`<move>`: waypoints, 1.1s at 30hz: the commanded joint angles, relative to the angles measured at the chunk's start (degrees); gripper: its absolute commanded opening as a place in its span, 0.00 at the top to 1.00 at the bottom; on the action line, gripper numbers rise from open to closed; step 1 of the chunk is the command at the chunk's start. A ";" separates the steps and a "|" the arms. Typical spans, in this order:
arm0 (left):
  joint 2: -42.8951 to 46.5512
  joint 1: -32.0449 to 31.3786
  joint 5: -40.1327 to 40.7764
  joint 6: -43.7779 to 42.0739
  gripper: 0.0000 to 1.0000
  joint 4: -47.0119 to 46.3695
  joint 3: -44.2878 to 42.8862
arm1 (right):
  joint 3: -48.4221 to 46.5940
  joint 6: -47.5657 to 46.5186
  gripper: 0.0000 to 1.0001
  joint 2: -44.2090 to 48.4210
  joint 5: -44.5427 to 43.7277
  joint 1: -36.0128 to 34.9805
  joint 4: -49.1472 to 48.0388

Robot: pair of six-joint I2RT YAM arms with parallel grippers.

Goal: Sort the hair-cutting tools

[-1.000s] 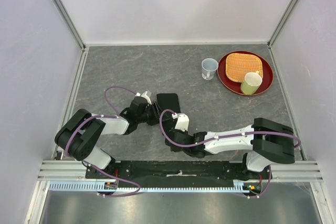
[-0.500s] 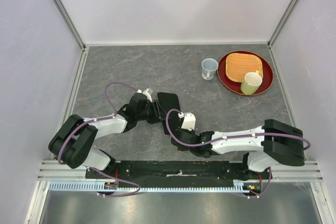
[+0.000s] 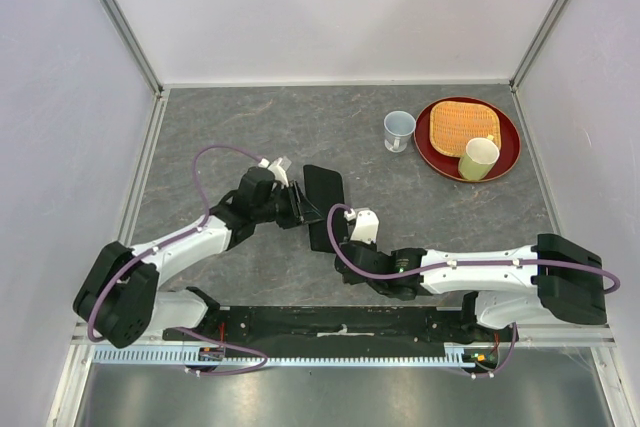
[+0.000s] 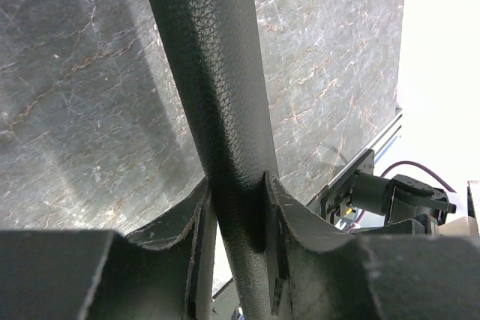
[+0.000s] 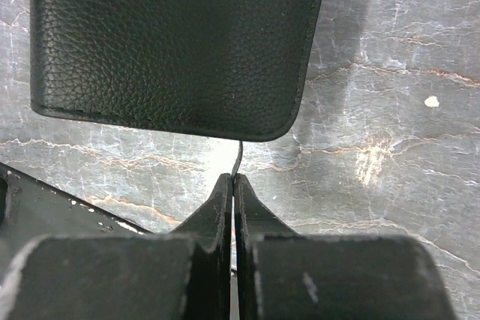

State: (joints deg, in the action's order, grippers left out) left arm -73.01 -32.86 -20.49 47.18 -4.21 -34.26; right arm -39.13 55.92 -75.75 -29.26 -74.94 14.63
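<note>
The left gripper (image 4: 236, 200) clenches the case (image 3: 324, 197) from nine o'clock to steady it; the right gripper (image 5: 233, 185), at six o'clock, pinches a thin tool (image 5: 239, 157) (kind unclear), probably to pull it out.

No readable text, label, brand, number or sign on anything in view

White shells and black joints make up my arms (image 3: 195, 240), each trailing a purple cable (image 3: 199, 175). My fingers (image 4: 174, 221) are dark, scuffed plastic.

Lab test cell: white panel walls (image 3: 330, 7), aluminium framing (image 3: 118, 22), marbled grey tabletop (image 3: 230, 127).
</note>
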 commanded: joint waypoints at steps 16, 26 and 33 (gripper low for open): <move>10.87 0.34 -5.61 -1.74 0.98 5.34 -7.75 | 2.31 -0.81 1.00 3.14 -2.03 0.32 1.54; 14.12 0.43 -10.35 -2.53 0.98 10.71 -9.77 | 0.46 -9.06 1.00 9.11 -5.28 0.32 3.56; 16.06 1.13 -9.13 -4.37 0.98 14.49 -12.23 | 0.73 -12.94 1.00 13.78 -5.29 0.32 5.58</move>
State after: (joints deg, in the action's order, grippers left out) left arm -60.03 -32.16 -25.69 45.60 10.83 -41.47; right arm -37.95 46.52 -64.71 -30.94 -74.89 16.08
